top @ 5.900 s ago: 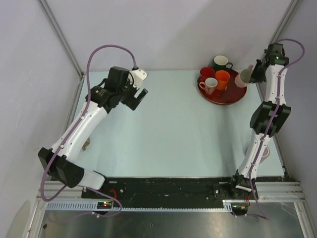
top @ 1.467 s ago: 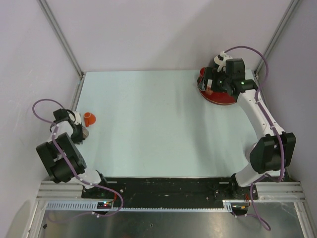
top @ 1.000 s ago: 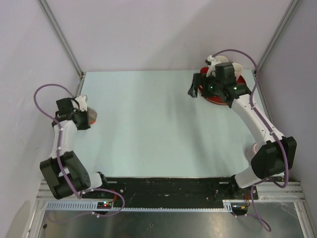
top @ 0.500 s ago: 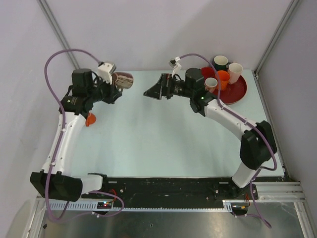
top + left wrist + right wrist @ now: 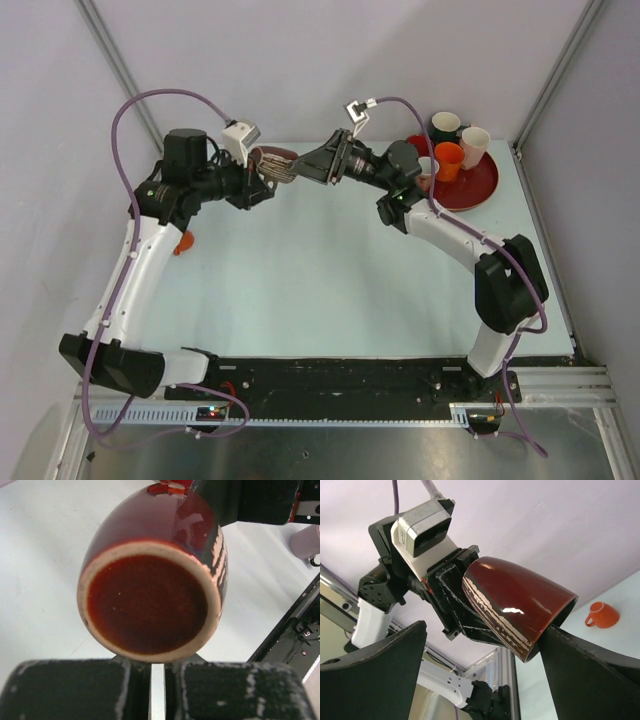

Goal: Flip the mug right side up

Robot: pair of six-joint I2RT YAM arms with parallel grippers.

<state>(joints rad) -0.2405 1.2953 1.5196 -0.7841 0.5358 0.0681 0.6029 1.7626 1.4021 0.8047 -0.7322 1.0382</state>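
A dark red mug (image 5: pixel 276 161) hangs in the air above the back of the table, lying on its side. My left gripper (image 5: pixel 256 183) is shut on it from the base end. In the left wrist view its unglazed base ring faces the camera (image 5: pixel 150 595), just above my left gripper (image 5: pixel 157 680). My right gripper (image 5: pixel 303 168) is open at the mug's mouth end. In the right wrist view, the mug (image 5: pixel 520 602) sits between the right gripper's (image 5: pixel 482 635) spread fingers (image 5: pixel 385 675), the right one close against the rim.
A red tray (image 5: pixel 484 187) at the back right carries several mugs, among them a green one (image 5: pixel 445 125) and an orange one (image 5: pixel 449 160). A small orange mug (image 5: pixel 181 241) lies at the table's left edge. Metal frame posts stand at both back corners.
My left arm has carried the red mug to the right. My right gripper has come left from the tray and now straddles the mug's mouth end.
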